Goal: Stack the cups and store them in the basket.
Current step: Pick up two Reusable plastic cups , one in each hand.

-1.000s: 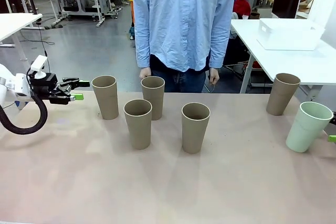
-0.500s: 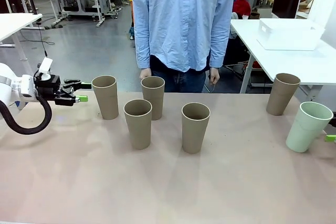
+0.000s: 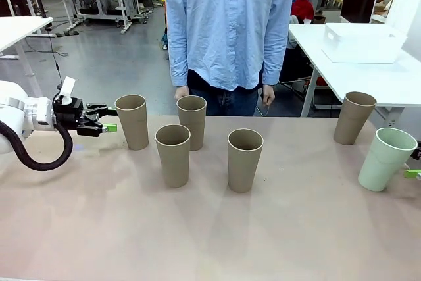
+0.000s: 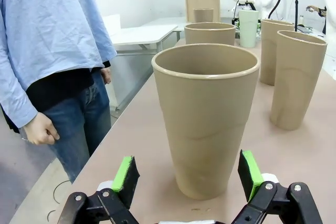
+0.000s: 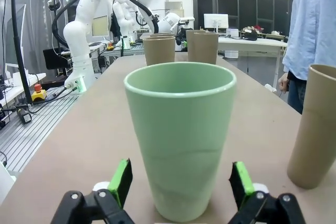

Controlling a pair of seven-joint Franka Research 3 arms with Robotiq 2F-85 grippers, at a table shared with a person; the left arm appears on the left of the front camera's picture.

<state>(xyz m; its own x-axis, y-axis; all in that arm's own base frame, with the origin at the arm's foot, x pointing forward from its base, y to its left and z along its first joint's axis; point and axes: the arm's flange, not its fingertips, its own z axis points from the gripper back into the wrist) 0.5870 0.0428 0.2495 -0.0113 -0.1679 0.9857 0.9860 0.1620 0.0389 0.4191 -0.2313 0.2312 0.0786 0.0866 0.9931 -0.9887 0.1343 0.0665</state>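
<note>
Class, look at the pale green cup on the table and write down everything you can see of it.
The green cup is a tall, handleless tumbler, pale mint, matte, plastic-looking, tapering to a narrower base. It stands upright, mouth up, on the table near its right edge, apart from the nearest brown cup. The right gripper has its open jaws still just short of the cup, with a gap showing, not touching.

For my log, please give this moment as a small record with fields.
cups: five tan cups and one mint green cup, upright on the table, none stacked
basket: white, on the side table at right
left end effector: open, facing the leftmost tan cup, no grip
right end effector: open, facing the mint green cup, no grip
person: standing at the far side, hands down
</note>
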